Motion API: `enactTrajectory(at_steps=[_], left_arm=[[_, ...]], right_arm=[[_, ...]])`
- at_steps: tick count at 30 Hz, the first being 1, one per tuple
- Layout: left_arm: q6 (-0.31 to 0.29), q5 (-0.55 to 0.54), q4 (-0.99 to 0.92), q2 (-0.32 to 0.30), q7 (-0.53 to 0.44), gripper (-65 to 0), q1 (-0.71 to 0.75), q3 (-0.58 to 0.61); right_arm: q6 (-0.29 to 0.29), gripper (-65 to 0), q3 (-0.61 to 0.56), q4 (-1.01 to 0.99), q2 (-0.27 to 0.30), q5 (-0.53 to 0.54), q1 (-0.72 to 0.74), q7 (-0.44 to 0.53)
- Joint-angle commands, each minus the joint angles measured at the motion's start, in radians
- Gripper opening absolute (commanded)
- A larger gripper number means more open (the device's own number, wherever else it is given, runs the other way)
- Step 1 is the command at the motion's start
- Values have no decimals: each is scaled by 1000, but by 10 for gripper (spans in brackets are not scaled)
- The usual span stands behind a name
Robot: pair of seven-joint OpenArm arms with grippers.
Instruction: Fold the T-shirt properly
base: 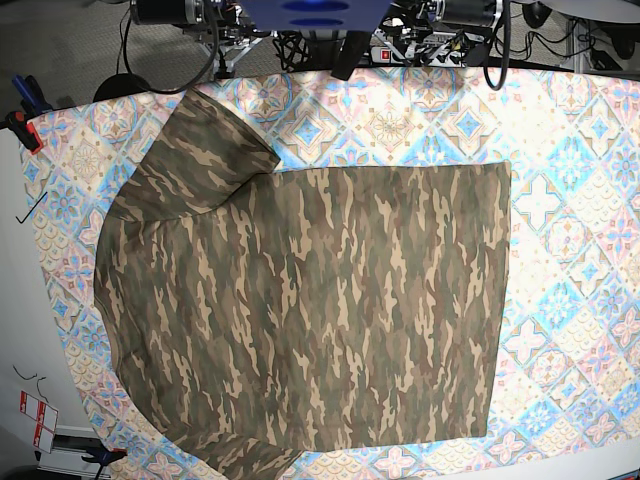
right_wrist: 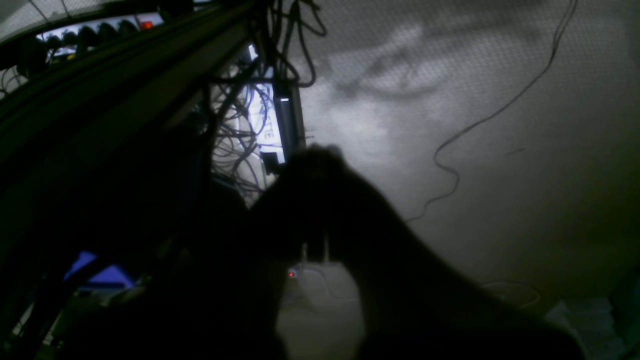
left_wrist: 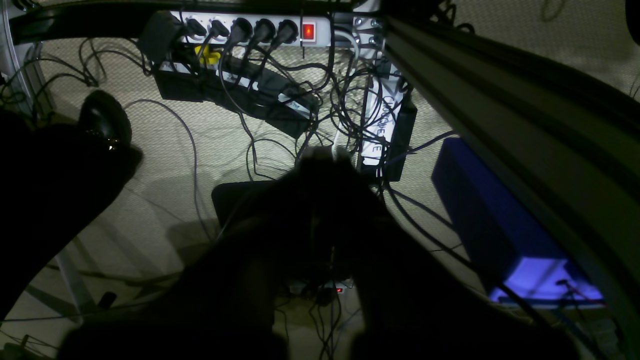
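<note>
Both dark grippers, left (left_wrist: pixel 325 155) and right (right_wrist: pixel 315 150), sat closed, empty; the flat camouflage fabric T-shirt (base: pixel 310 300) looked soft, light, best pinched at a sleeve hem.

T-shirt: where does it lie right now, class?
In the base view the T-shirt lies spread flat on the patterned cloth, filling the middle and left, one sleeve pointing toward the top-left.

The base view was bright and evenly lit from above, sharp across the T-shirt (base: pixel 310 310) and patterned cloth (base: pixel 570 250), with almost no shadows. Both wrist views were dim and underexposed: each hand (left_wrist: pixel 320 165) (right_wrist: pixel 315 155) was a blurred black silhouette, the floor (left_wrist: pixel 165 165) patchily lit, straight rails bent near the edges. A red switch (left_wrist: pixel 308 31) glowed.
</note>
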Motion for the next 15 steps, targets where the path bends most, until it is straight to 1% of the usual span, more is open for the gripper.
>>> enactTrajectory(at_steps=[1, 11, 15], left_arm=[[4, 0, -1, 1, -4, -650, 1, 4], [4, 6, 0, 1, -4, -650, 1, 5], [4, 6, -3, -3, -6, -650, 3, 5]], right_arm=[[-1, -650, -2, -2, 1, 0, 1, 6], [-1, -650, -2, -2, 1, 0, 1, 0], [-1, -650, 4, -2, 21, 1, 0, 5]])
